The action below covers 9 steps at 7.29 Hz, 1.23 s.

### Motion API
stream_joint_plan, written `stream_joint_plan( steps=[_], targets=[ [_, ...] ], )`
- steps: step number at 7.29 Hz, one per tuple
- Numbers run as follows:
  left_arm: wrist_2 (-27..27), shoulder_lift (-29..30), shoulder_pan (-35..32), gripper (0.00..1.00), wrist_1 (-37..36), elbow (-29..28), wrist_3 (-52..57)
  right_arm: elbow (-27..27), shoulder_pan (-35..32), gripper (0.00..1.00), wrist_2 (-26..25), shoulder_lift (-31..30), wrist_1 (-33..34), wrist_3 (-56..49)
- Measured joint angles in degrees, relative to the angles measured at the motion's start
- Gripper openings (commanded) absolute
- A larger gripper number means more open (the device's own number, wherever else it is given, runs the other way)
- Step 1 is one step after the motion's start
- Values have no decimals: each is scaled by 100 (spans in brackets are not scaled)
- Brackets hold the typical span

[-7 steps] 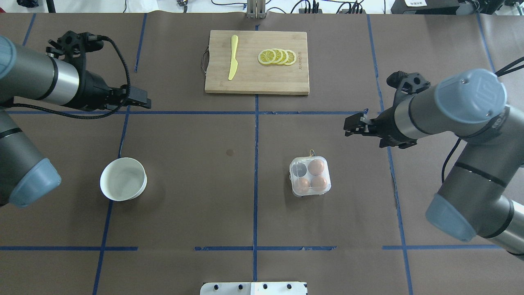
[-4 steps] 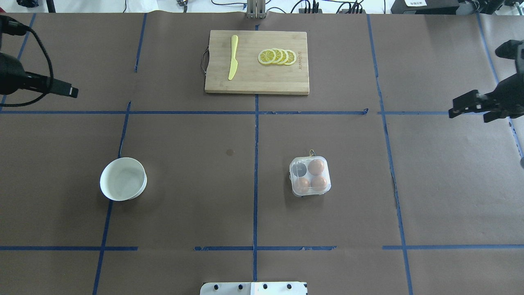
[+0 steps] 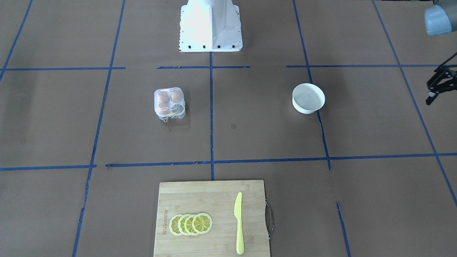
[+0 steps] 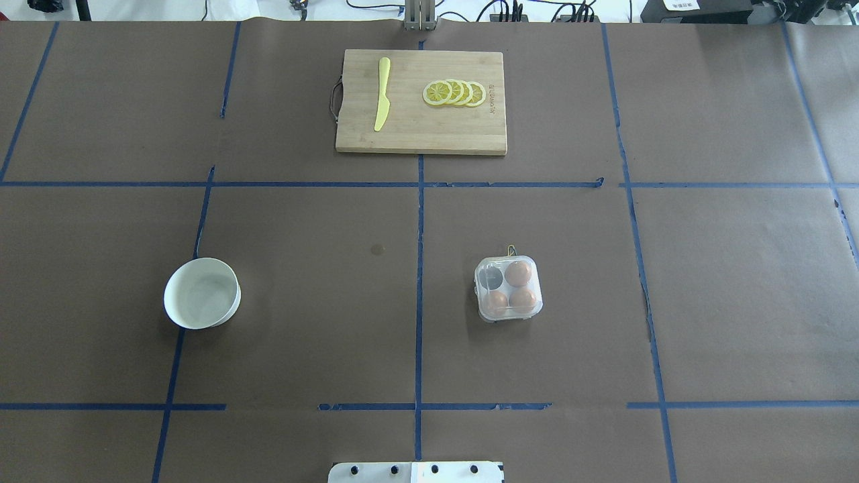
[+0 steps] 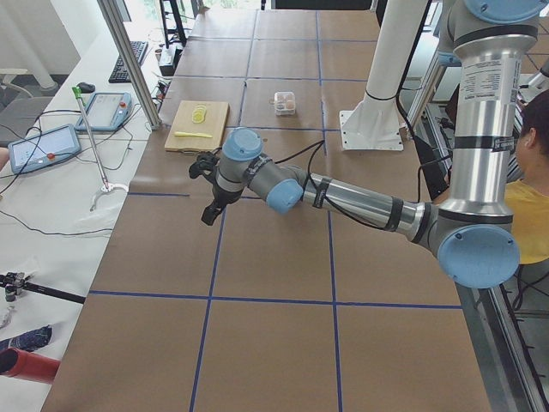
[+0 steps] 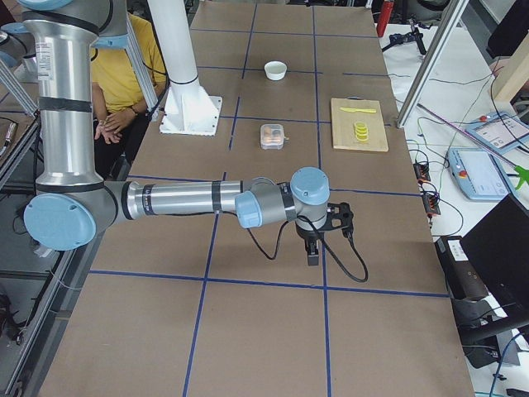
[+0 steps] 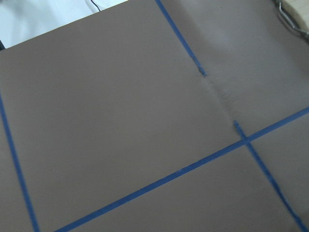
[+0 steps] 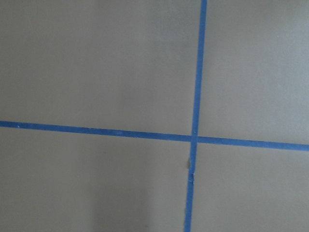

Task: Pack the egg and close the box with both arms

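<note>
The box (image 4: 508,288) looks light and flimsy, so grip its side walls gently. I cannot tell how the jaws stand on the left gripper (image 5: 208,216) or the right gripper (image 6: 313,255).

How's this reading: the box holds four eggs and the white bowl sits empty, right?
Wrong on the count: the box holds three eggs, not four; one cell is bare, as the overhead view shows. The white bowl sits empty.

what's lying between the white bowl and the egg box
In the overhead view, only brown table cover crossed by one blue tape line lies between the bowl and the box.
</note>
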<state>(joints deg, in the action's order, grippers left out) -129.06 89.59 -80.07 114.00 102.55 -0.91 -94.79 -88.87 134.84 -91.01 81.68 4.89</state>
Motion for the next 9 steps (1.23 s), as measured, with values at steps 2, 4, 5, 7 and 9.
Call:
stream_joint_plan(
  steps=[2,4,5,7,9],
  targets=[
    [-28,-49,-443,99,-99,-363,728,47,-431,100,-9,123,831,-969],
    [-37,-185,-553,99,-547,-379,867,21,-542,100,12,139,1125,-1187],
    [-60,-245,-566,99,-674,-375,859,14,-552,100,22,109,1143,-1206],
    [-217,-280,-570,99,-903,-338,546,1,-553,100,31,18,1121,-1209],
    [-265,-287,-571,100,-1022,-339,264,27,-552,100,33,-26,1114,-1209]
  ],
)
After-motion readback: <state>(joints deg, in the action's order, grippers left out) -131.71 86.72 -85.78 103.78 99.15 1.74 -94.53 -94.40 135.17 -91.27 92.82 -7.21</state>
